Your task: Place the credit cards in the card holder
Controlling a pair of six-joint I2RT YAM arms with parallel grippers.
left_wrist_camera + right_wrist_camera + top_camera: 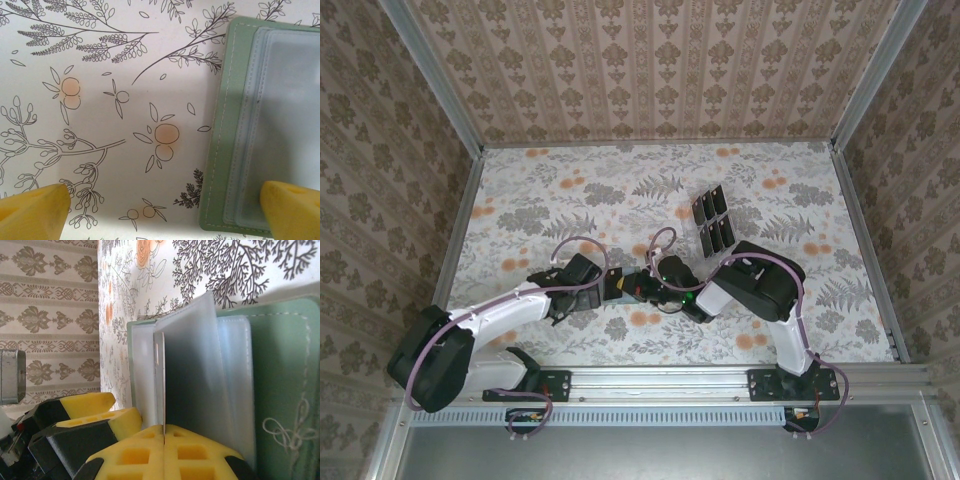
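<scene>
- Top view: glossy black rectangular credit cards (713, 218) lie grouped toward the far right of the floral-printed desk (550, 190). The left claw (608, 287) and right claw (638, 286) meet near the middle of the desk, hiding what lies between them.
- Left wrist: the left claw's yellow fingertips (35, 210) stand wide apart. The muted grey-green folding card holder (220, 150) lies open, cut off at right.
- Right wrist: the right claw is clamped on a credit card beside the card holder's clear plastic sleeve (192, 365); its contents are unclear.
</scene>
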